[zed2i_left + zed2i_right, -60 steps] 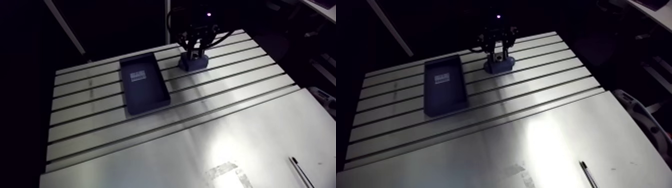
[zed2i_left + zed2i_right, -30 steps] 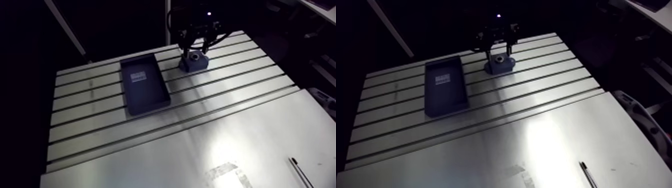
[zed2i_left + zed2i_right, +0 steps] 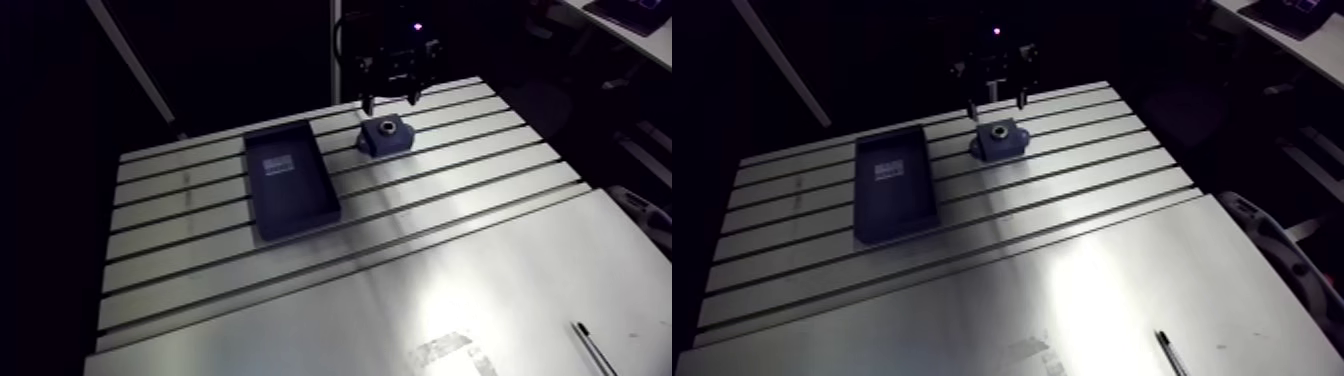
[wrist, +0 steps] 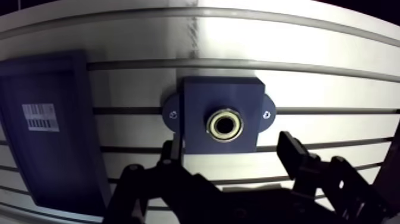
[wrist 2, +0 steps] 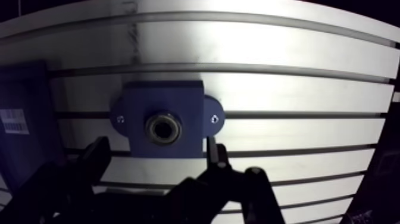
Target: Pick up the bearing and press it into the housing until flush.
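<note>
End effector (image 4: 231,150) wide open, empty — touches nothing; hangs over housing (image 4: 199,95) w/ bearing (image 4: 224,124) in bore.

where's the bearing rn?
In the wrist view the bearing sits in the bore of the blue housing, ahead of the open gripper; the housing stands on the slotted table beside the dark tray.

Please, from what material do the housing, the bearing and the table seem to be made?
Housing: probably matte plastic, perhaps printed; it is a dull, even dark blue with no glints.
Bearing: metal; its ring shines pale around the dark bore.
Table: bare aluminium with a brushed look; it shows bright glare and straight slots.
</note>
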Motion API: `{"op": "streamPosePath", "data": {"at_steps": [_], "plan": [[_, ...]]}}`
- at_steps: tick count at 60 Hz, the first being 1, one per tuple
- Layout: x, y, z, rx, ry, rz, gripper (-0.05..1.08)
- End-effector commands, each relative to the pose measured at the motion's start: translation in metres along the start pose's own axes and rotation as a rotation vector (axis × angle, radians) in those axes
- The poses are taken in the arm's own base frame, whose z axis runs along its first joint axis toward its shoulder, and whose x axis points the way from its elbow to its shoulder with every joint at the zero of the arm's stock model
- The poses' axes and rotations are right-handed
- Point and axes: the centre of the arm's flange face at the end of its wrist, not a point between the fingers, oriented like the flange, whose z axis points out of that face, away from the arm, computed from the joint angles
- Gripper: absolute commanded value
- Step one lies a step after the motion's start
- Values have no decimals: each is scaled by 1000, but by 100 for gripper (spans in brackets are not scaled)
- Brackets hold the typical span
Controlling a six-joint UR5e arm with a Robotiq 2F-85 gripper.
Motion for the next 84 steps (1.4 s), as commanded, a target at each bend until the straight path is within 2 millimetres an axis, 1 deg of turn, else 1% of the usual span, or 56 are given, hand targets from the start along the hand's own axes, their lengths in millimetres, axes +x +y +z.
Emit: {"op": "streamPosePath", "data": {"at_steps": [1, 15, 23, 28, 31, 32, 36, 46, 58, 84], "plan": [[-1, 1, -9, 3, -1, 5, 80], [0, -1, -5, 4, -6, 0, 91], [1, -1, -3, 6, -11, 0, 94], [1, -1, -4, 5, -8, 0, 96], [2, -1, -5, 4, -6, 0, 99], [3, 0, -6, 4, -2, -1, 101], [3, 0, -7, 5, -2, 0, 104], [3, 0, -6, 4, -4, 0, 105], [3, -1, 2, 9, -19, -1, 106], [1, -1, 11, 17, -35, 2, 107]]}}
